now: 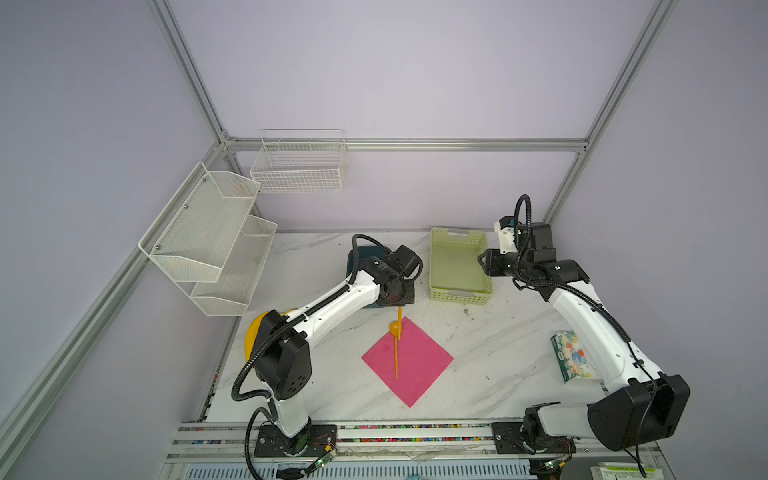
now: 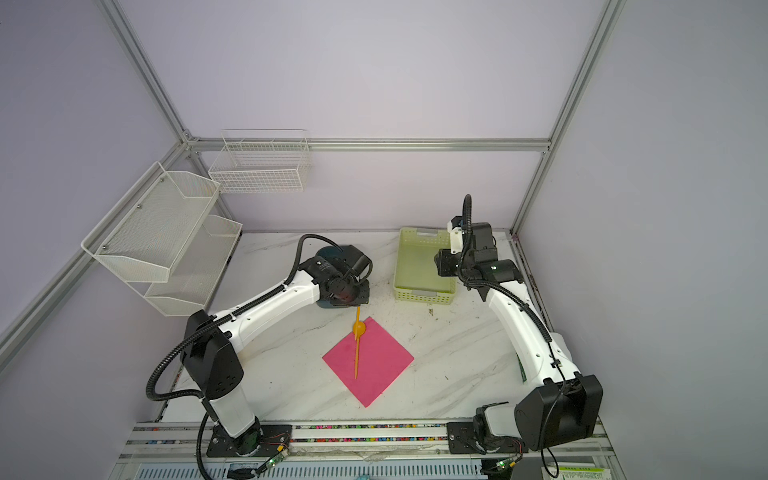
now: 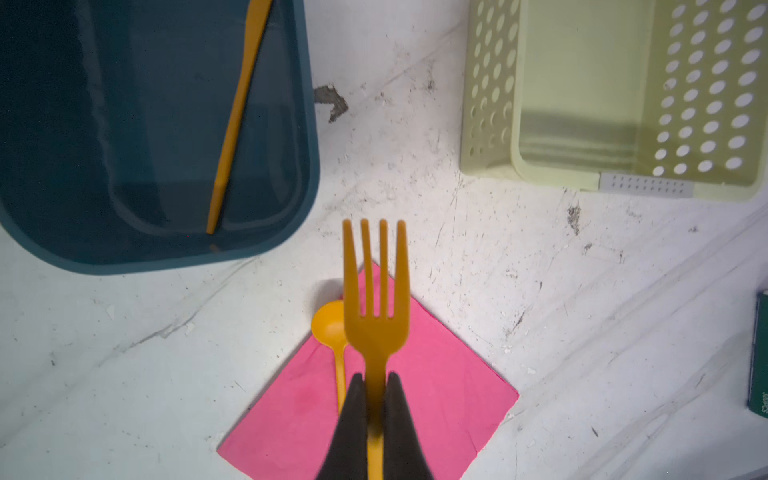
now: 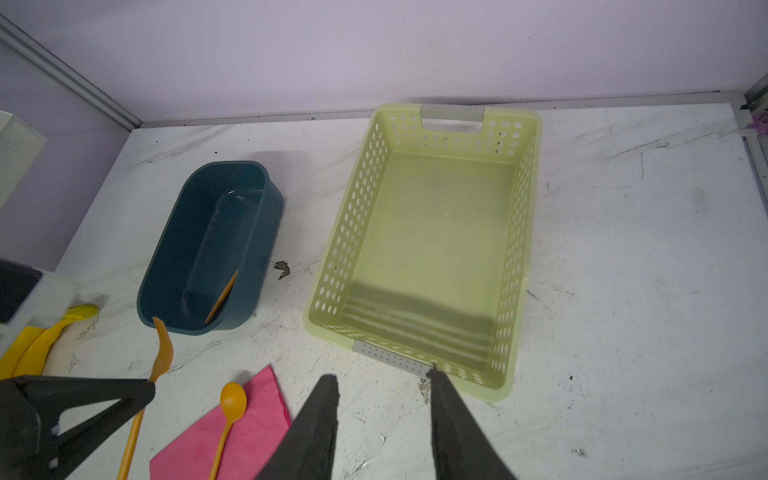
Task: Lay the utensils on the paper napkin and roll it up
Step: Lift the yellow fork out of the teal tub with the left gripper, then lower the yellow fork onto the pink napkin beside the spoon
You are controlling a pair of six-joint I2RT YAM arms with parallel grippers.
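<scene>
The left gripper [image 3: 376, 386] pinches the fork [image 3: 376, 324] by its handle, tines over the back corner of the paper napkin [image 3: 436, 395] at the middle of the tabletop [image 1: 519, 332], where the spoon [image 3: 328, 328] lies. The knife [image 3: 237, 116] leans in the blue tub [image 3: 166, 264] near the back edge; the right gripper [image 4: 382, 378] hangs half-open and empty beside the green basket [image 4: 353, 232].

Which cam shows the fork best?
Left wrist: the fork fills mid-frame, tines sharp, handle pinched in the left claw. Right wrist shows it obliquely. Both top views show only an orange sliver of it.
</scene>
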